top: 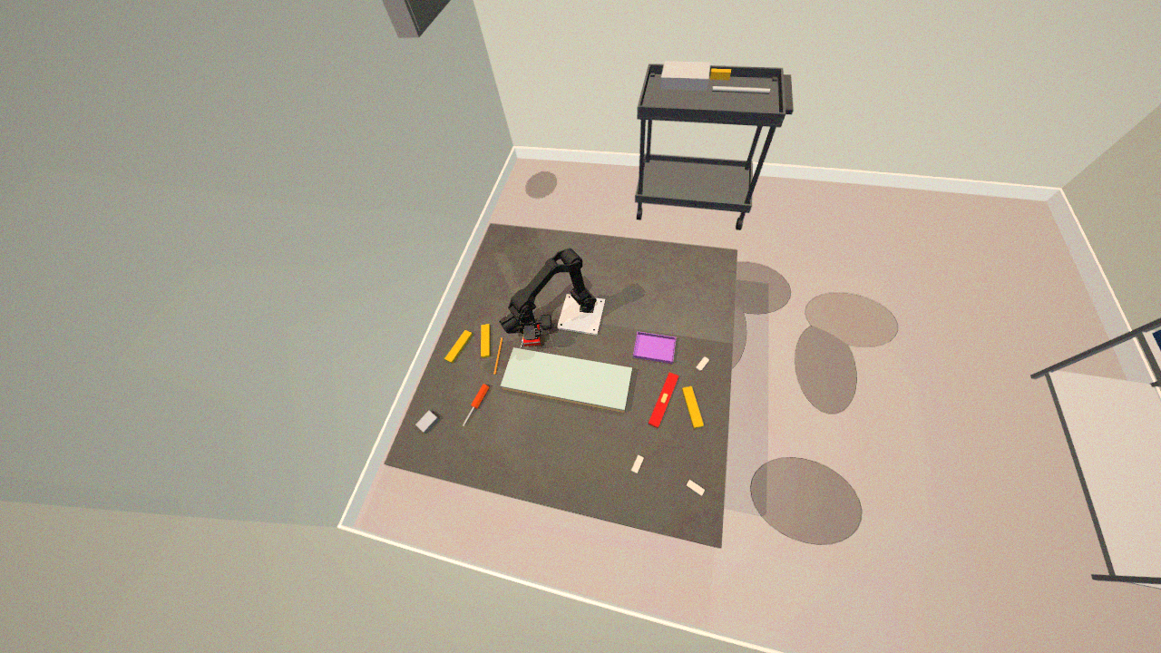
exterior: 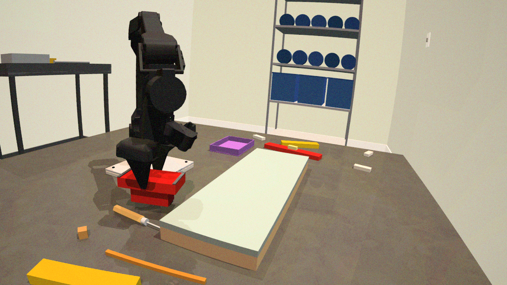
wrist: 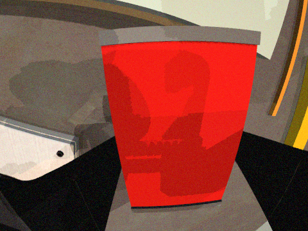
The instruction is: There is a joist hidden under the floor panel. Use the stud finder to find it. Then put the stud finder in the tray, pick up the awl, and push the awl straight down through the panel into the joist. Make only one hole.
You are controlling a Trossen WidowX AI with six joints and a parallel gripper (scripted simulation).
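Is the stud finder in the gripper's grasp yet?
Yes: the gripper is shut on the red stud finder, fingers flanking it.

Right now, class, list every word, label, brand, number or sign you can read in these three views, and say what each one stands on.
None: no readable text appears in any view.
The red block-shaped stud finder held in the black tool has plain faces, with only shadows on them.
The pale green floor panel, the purple tray and the dark blue boxes on the grey metal shelf rack are unmarked.
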